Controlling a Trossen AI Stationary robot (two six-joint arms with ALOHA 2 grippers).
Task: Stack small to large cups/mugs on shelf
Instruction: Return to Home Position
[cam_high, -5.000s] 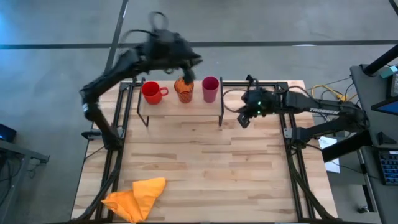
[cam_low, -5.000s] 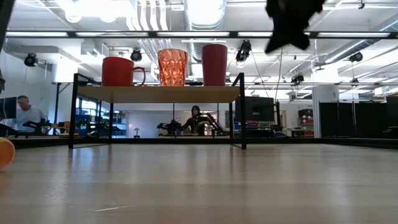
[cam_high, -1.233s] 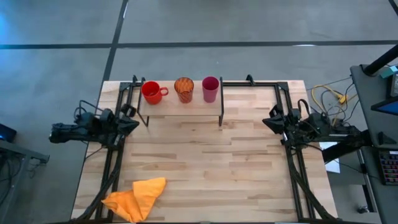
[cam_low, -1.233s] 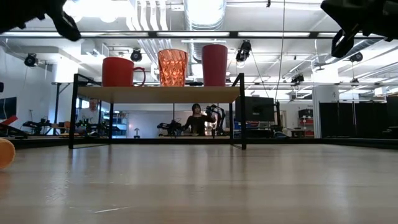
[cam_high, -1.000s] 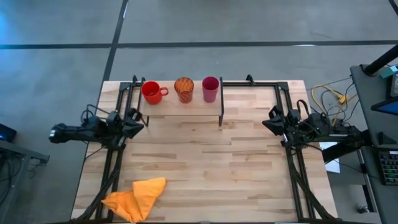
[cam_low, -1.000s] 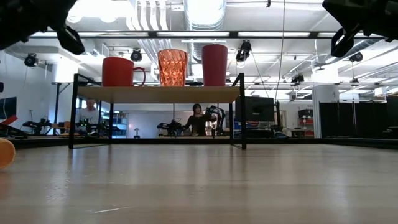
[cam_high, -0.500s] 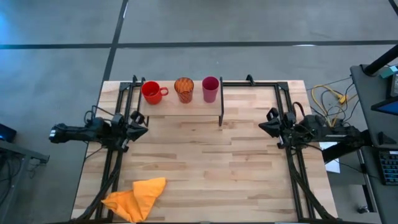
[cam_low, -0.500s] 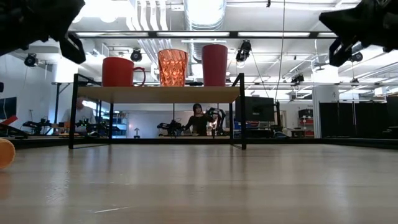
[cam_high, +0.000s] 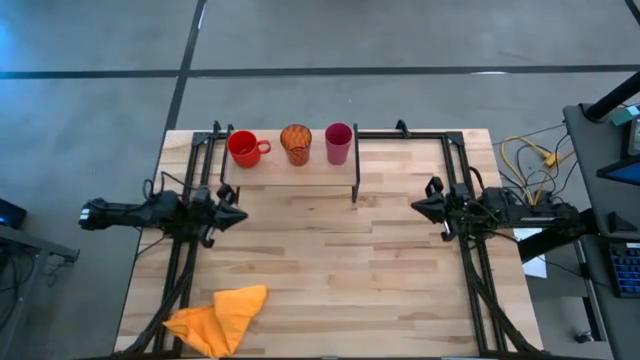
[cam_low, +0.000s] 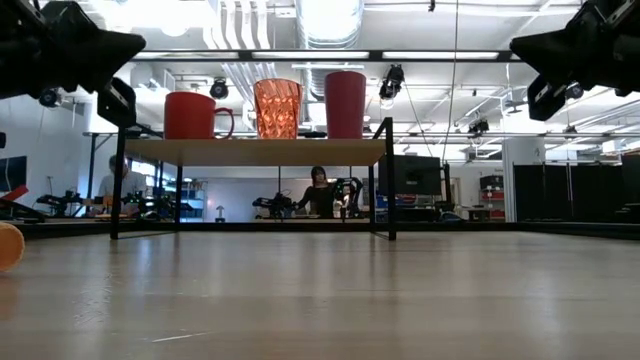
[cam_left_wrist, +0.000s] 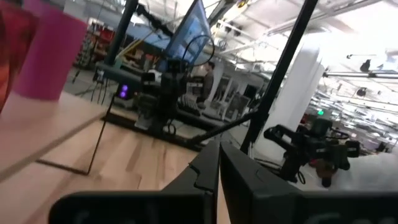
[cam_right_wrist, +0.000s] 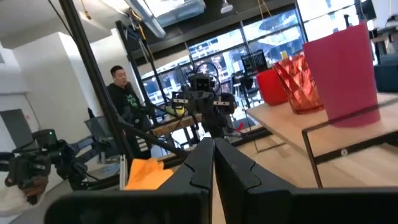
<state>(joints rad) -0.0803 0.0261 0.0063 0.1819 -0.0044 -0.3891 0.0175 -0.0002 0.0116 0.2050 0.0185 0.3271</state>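
Upright on shelf (cam_low: 250, 151): red mug (cam_low: 190, 115), orange cup (cam_low: 277, 108), tumbler (cam_low: 345, 104).

From where I stand I count three drinking vessels: one red mug (cam_high: 243, 148), one orange patterned cup (cam_high: 296, 143) and one pink tumbler (cam_high: 338, 142). There is one shelf (cam_high: 290, 172), one wooden table (cam_high: 340, 270) and one orange cloth (cam_high: 218, 318). Two dark arms, so two grippers: the left gripper (cam_high: 242, 215) and the right gripper (cam_high: 414, 207). Two people show in the room behind: one person (cam_low: 320, 190) and another person (cam_low: 112, 180)
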